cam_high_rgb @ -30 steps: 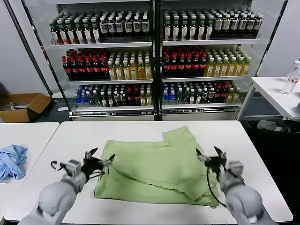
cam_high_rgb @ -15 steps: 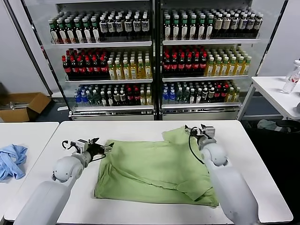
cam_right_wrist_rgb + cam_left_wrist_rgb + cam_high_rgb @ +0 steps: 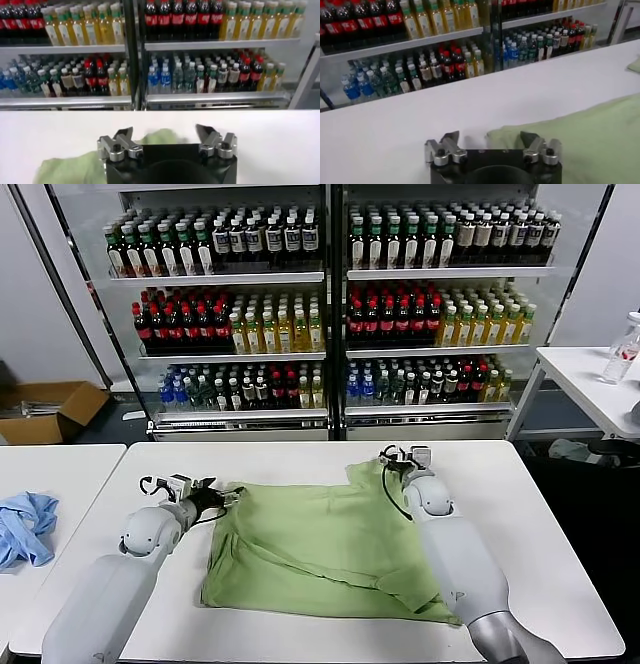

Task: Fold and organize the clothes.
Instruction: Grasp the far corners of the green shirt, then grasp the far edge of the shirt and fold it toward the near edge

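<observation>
head view: the green polo shirt [image 3: 330,549] lies partly folded mid-table [image 3: 540,514], its far edge near the back edge. the left gripper [image 3: 222,496] sits at the shirt's far left corner, the right gripper [image 3: 398,459] at the far right flap.

left wrist view: fingers [image 3: 451,141] apart, with the shirt corner [image 3: 580,135] under one tip only; closing may catch a single layer or miss.

right wrist view: fingers [image 3: 206,133] apart above the flap [image 3: 70,167]; an uneven pinch would skew the fold.

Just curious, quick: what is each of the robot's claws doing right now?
Left gripper: open, at the green shirt's left corner.
Right gripper: open, over the shirt's far edge.
</observation>
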Robot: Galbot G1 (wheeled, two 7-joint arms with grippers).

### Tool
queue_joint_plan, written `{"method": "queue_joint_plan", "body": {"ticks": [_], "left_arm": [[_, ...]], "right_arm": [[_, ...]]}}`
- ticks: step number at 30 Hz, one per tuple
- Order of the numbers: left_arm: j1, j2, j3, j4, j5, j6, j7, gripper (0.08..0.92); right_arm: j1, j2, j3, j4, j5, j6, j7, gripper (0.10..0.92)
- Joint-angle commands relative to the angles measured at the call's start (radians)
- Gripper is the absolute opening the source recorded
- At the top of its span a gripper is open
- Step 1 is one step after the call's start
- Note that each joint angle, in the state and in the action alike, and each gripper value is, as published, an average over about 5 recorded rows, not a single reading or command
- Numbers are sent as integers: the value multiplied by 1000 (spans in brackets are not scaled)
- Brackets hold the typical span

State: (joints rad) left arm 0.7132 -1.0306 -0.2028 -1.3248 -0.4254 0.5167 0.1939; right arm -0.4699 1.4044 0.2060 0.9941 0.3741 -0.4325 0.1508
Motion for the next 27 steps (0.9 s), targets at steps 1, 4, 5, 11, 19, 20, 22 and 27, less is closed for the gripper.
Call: {"method": "queue_joint_plan", "body": {"ticks": [1,4,5,11,19,20,22,27], "left_arm": [[-5,-2,12,20,-3,-2,23,629],[2,-4,12,15,-2,-3,28,542],[4,-5,12,15,-2,-4,29,516],[18,-3,-1,-12,-24,-35,29,343],[210,93,-104,-308,-229,-86,-12,120],[253,103,-117,-348,-237,-92,-16,103],[325,117,-140,-399,-245,-104,-20,86],[463,134,-203,-469,-240,-135,0,84]], "right_arm": [[7,0,-17,-23,17,-22,15,603],[-14,-10,-21,5,29,-33,23,516],[-19,-12,-21,11,32,-34,24,481],[-50,-25,-9,85,55,41,7,308],[-312,-200,20,721,276,-43,79,116],[-368,-224,33,796,287,-57,86,106],[-480,-261,62,914,295,-75,95,105],[-732,-314,149,1107,277,-93,97,105]]}}
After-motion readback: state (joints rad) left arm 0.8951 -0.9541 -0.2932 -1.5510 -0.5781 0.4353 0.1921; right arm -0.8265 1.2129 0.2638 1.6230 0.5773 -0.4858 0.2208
